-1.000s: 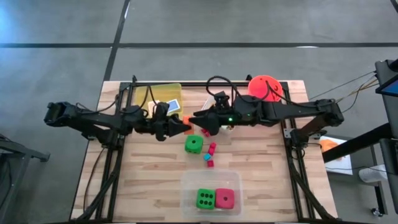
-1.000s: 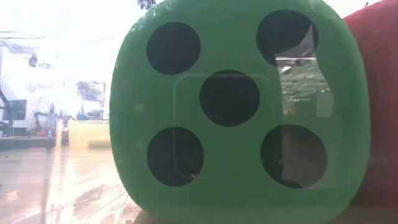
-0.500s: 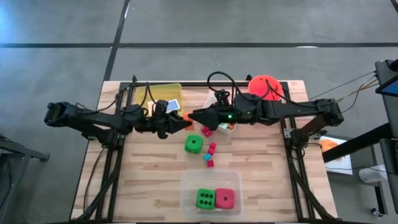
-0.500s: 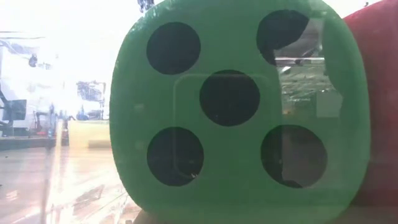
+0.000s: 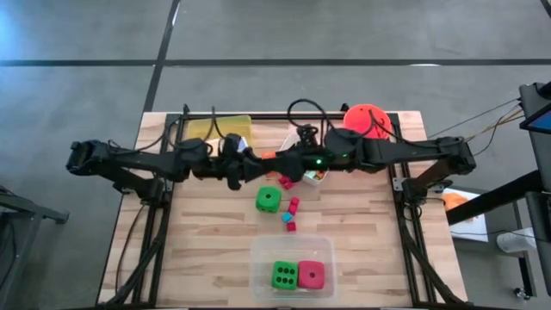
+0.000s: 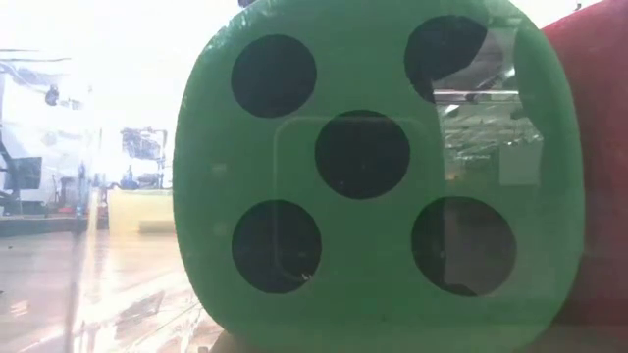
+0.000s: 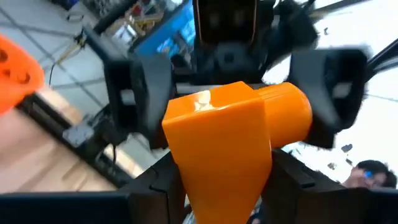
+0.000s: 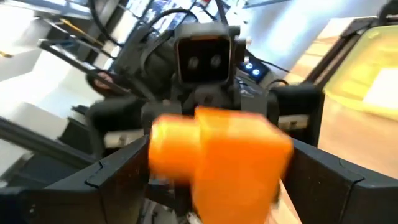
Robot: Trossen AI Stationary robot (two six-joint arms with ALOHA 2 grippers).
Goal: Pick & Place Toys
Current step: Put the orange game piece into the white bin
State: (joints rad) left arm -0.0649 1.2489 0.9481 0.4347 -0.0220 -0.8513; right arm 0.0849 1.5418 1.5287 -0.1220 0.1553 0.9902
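Left gripper (image 7: 217, 205) squeezes orange block (image 7: 224, 143) above table (image 5: 207, 250) middle, near far edge. Right gripper (image 8: 214, 186) spread wide around same block, touch unclear.

An orange block (image 7: 224, 143), a chunky wedge with a round peg at one side, is held in the air at table centre, about 12 o'clock from a lone green die (image 5: 268, 200). Small pink and blue blocks (image 5: 291, 215) lie scattered at 3 to 4 o'clock of that die. At 6 o'clock, another green die (image 5: 284, 275) and a pink die (image 5: 312, 275) sit side by side, touching.
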